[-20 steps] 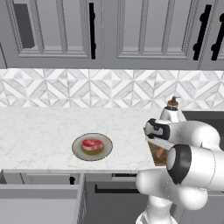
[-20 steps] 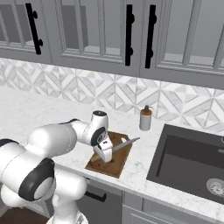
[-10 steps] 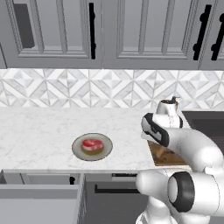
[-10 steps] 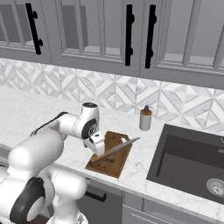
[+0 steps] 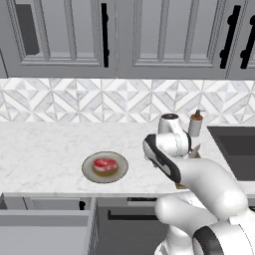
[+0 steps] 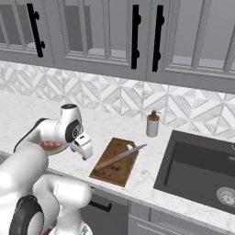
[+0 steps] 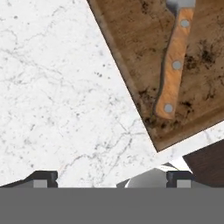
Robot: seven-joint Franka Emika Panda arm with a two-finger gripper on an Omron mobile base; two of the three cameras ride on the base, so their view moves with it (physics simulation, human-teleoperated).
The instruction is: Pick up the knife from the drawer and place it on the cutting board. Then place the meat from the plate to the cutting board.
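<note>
The knife [image 6: 120, 157], wooden-handled, lies diagonally on the brown cutting board [image 6: 114, 161]; its handle [image 7: 173, 70] sits near the board's corner [image 7: 131, 39] in the hand view. My gripper [image 6: 86, 155] hangs open and empty over bare marble just left of the board, dark fingertips [image 7: 46, 177] spread wide. The meat [image 5: 103, 164] rests on the round plate [image 5: 104, 175], left of the arm. The grey drawer [image 5: 50, 219] stands pulled out below the counter at the lower left.
A soap dispenser [image 6: 152, 124] stands behind the board against the patterned backsplash. A dark sink [image 6: 197, 170] lies to the right of the board. Grey upper cabinets with black handles [image 6: 135, 36] hang overhead.
The gripper opened fully and let go of the knife, which stays on the board. The hand swung left off the board toward the plate.
</note>
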